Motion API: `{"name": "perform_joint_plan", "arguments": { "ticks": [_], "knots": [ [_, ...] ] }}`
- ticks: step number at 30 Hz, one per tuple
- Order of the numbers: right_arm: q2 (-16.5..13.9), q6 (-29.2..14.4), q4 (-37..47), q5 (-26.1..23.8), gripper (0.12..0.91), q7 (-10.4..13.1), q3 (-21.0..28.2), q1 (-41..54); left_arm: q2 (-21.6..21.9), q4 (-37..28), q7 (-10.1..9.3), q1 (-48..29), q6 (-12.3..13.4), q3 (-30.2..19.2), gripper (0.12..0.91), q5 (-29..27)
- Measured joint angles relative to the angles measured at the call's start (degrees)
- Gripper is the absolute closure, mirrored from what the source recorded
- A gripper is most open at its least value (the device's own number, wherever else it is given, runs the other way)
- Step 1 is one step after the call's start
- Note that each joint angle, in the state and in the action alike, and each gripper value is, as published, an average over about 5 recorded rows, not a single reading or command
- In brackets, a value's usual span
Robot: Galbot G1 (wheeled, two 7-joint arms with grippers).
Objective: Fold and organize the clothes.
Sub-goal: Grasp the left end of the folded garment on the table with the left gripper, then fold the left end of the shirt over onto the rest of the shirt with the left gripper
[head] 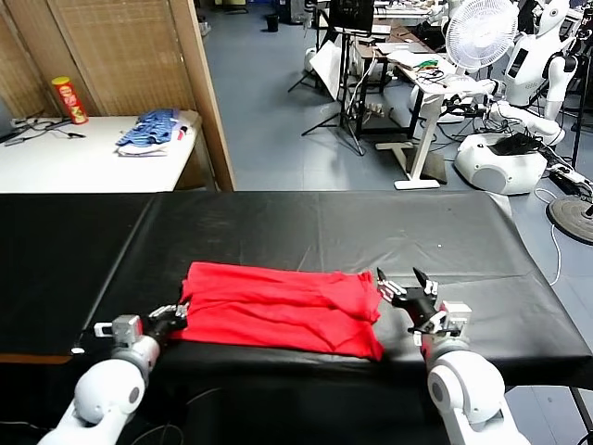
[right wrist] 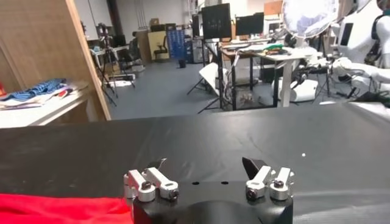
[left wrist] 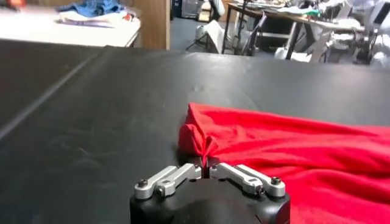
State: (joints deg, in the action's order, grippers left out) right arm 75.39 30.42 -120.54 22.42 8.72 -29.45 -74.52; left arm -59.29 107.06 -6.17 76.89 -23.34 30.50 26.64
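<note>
The clothes, one red T-shirt (head: 283, 309), lie folded into a wide band on the black table (head: 306, 227), near its front edge. My left gripper (head: 176, 313) is at the shirt's left end and is shut on a pinch of the red cloth (left wrist: 204, 159), which puckers between the closed fingers. My right gripper (head: 405, 283) hovers just off the shirt's right end, open, with nothing between its black fingertips (right wrist: 253, 165). A strip of the red shirt (right wrist: 61, 209) shows beside it in the right wrist view.
A white side table (head: 83, 158) at the back left carries a bluish pile of clothes (head: 148, 130) and a red can (head: 68, 100). A wooden partition (head: 208, 93) stands behind the black table. Desks, a fan (head: 480, 32) and another robot stand farther back.
</note>
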Motion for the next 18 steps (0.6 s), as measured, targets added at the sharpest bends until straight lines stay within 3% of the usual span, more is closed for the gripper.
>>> {"name": "perform_joint_plan", "arguments": {
  "ticks": [5, 10, 14, 18],
  "knots": [
    [-0.1, 0.0, -0.7, 0.1, 0.227, 0.0, -1.0, -0.6, 2.8, -2.3, -0.61, 0.5, 1.6, 2.6, 0.872, -11.5],
    [-0.1, 0.1, -0.9, 0.2, 0.227, 0.0, -1.2, -0.8, 7.0, -3.3, -0.76, 2.0, 2.0, 6.3, 0.872, -17.5],
    [0.2, 0.1, -0.9, -0.1, 0.227, 0.0, -0.7, -0.9, 8.3, -1.4, -1.19, 3.5, 0.5, 7.5, 0.872, -16.3],
    [0.6, 0.1, -1.2, -0.6, 0.227, 0.1, -0.4, -1.5, 7.0, 3.2, -2.72, 3.6, -3.1, 6.3, 0.872, -10.6]
  ]
}}
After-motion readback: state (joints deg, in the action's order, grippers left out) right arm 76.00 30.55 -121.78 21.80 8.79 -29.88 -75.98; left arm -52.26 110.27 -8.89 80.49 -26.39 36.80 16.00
